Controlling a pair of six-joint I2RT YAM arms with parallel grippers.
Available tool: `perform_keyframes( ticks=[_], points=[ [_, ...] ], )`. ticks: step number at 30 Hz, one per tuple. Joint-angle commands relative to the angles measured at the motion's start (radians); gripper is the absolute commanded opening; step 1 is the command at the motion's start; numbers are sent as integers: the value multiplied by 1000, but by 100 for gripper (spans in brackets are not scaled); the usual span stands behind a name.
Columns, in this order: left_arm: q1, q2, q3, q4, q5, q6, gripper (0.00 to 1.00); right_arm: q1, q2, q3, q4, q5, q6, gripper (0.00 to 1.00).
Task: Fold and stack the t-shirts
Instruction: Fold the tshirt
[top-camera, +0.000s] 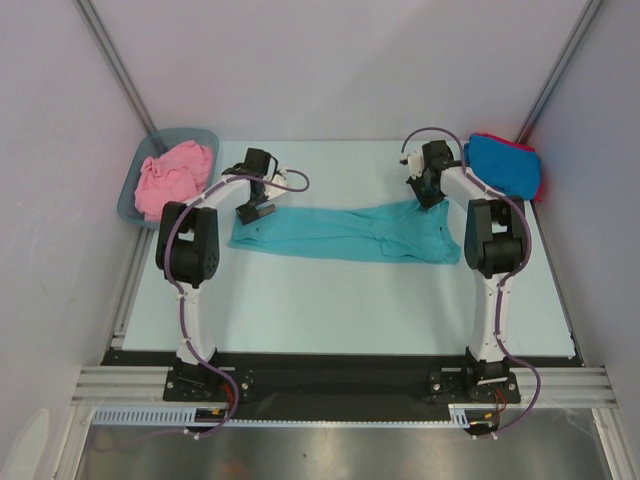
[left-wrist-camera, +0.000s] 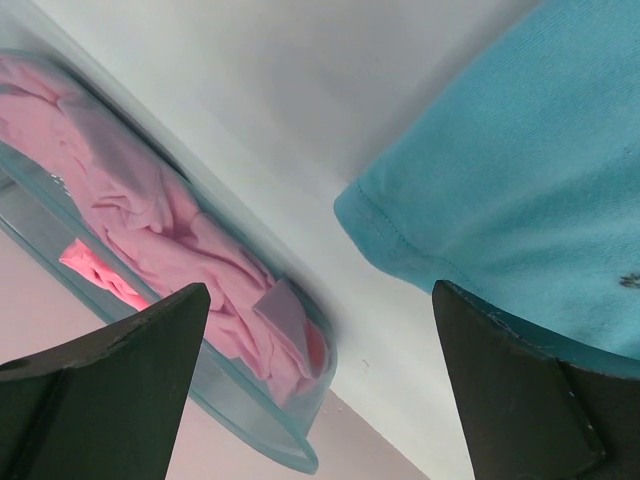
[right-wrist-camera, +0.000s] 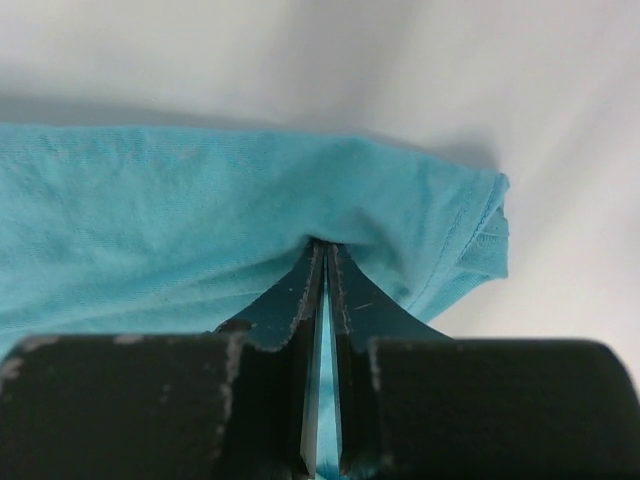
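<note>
A teal t-shirt (top-camera: 350, 232) lies stretched in a long band across the middle of the table. My left gripper (top-camera: 256, 212) is open at its left end, jaws wide apart; the shirt's hem (left-wrist-camera: 520, 180) lies by the right finger (left-wrist-camera: 530, 390). My right gripper (top-camera: 428, 196) is shut on the teal shirt's far right edge, cloth (right-wrist-camera: 250, 220) pinched between the fingertips. A pink t-shirt (top-camera: 172, 176) lies crumpled in the tub (top-camera: 130, 192) and shows in the left wrist view (left-wrist-camera: 150, 220). A bright blue t-shirt (top-camera: 502, 164) lies on a red one (top-camera: 538, 182) at the back right.
The grey-blue tub sits at the table's back left corner, close to my left gripper (left-wrist-camera: 318, 330). The blue and red stack is right behind my right arm. Cage posts stand at both back corners.
</note>
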Motion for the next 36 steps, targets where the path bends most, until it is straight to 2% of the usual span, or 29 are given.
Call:
perform_keyframes(
  ticks=[1,12,19,24,31,35,36],
  points=[
    [-5,19,26,1,-15,28,100,-22,51,24,40,44,5,9],
    [-14,110,93,3,-75,45,100,-46,77,24,45,85,-45,9],
    [-23,110,58,3,-111,61,100,-77,117,42,51,125,-99,10],
    [-28,99,53,-2,-138,74,100,-77,88,50,31,122,-121,11],
    [-29,81,56,-11,-144,78,100,-19,-26,151,-93,-22,-116,36],
    [-36,81,59,-14,-145,68,100,30,-48,238,-135,-77,-95,35],
    [-37,79,59,-12,-144,65,100,43,-41,267,-145,-100,-87,26]
  ],
)
